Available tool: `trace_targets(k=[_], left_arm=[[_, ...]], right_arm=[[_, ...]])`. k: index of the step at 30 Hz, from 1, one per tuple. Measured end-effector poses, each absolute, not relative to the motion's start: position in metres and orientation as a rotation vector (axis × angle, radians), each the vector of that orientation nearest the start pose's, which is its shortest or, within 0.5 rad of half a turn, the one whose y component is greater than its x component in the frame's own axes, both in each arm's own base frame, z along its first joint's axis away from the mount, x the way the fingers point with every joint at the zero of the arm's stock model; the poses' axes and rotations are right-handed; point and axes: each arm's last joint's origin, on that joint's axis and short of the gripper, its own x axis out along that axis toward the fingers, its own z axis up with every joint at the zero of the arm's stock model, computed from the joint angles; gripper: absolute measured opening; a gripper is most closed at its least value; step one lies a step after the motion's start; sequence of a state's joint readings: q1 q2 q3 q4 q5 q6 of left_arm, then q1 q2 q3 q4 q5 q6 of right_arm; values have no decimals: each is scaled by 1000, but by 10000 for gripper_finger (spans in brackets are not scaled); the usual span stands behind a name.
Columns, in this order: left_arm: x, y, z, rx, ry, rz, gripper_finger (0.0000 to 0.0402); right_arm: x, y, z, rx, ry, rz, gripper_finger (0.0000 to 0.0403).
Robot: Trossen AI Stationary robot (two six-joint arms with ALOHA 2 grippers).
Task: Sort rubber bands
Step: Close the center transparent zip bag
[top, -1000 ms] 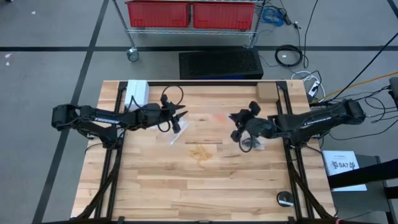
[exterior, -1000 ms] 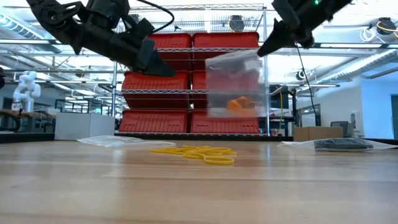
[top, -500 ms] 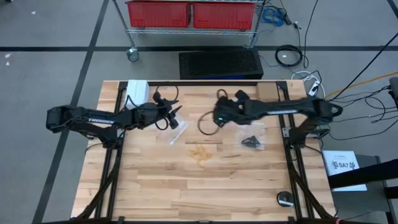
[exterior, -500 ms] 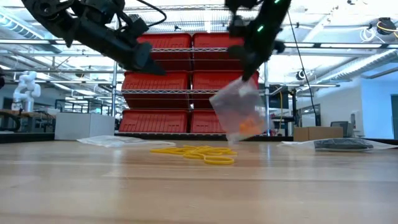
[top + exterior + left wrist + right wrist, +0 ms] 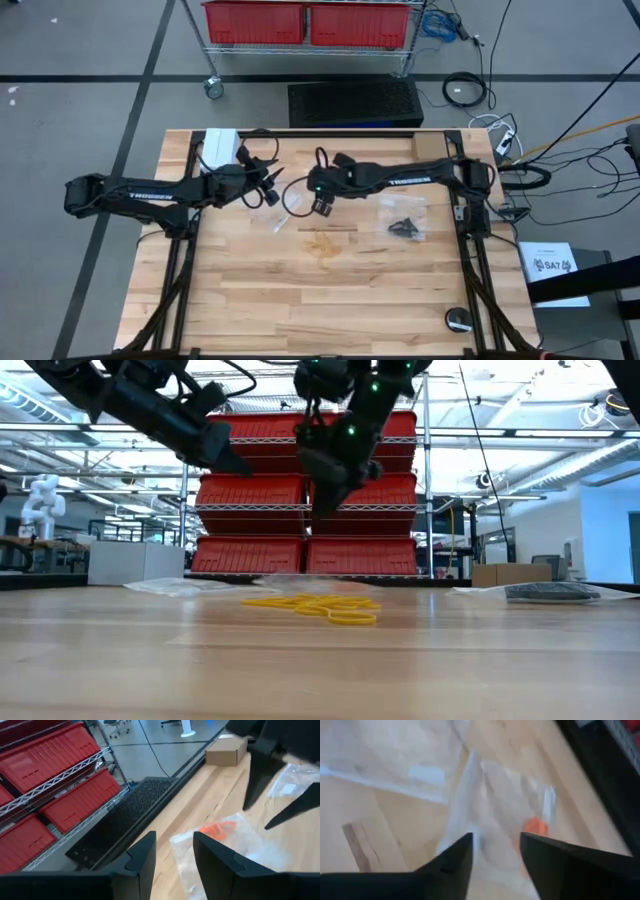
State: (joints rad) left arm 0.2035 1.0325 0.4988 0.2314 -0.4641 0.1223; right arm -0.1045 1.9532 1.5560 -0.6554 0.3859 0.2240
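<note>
arm lettering: TROSSEN | left end effector point(image 5: 268, 180): spread | right end effector point(image 5: 318, 205): spread

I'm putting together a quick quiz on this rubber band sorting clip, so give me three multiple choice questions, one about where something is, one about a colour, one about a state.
1. Where is the right gripper?
A. over the table's middle, near the left gripper
B. parked at the right edge
C. off the table

2. What colour is the loose pile of rubber bands on the wooden table?
A. black
B. yellow
C. green

3. How do the left gripper's fingers stand?
A. shut on a band
B. apart, holding nothing
C. shut on a box

Answers: 1 A, the high view shows it reaching across toward the left arm. 2 B, the low view shows a yellow heap. 3 B, the left wrist view shows a gap with nothing between them.
</note>
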Motion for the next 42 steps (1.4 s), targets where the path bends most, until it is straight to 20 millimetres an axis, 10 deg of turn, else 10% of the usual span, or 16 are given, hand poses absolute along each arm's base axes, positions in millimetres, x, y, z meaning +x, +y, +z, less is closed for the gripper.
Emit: trace_targets(k=[8, 15, 20, 33, 42], left_arm=[[208, 56, 226, 158, 378, 635, 137], [206, 55, 222, 164, 428, 624, 117], [206, 55, 222, 182, 436, 616, 87], [206, 55, 222, 186, 437, 615, 32], [206, 55, 222, 185, 436, 615, 15]], right_arm=[[400, -66, 244, -128, 1098, -540, 213], [366, -121, 192, -93, 1331, -479, 35], [355, -133, 164, -31, 1303, -349, 11], [338, -120, 133, 163, 1302, -323, 0], [356, -63, 133, 576, 1239, -201, 0]])
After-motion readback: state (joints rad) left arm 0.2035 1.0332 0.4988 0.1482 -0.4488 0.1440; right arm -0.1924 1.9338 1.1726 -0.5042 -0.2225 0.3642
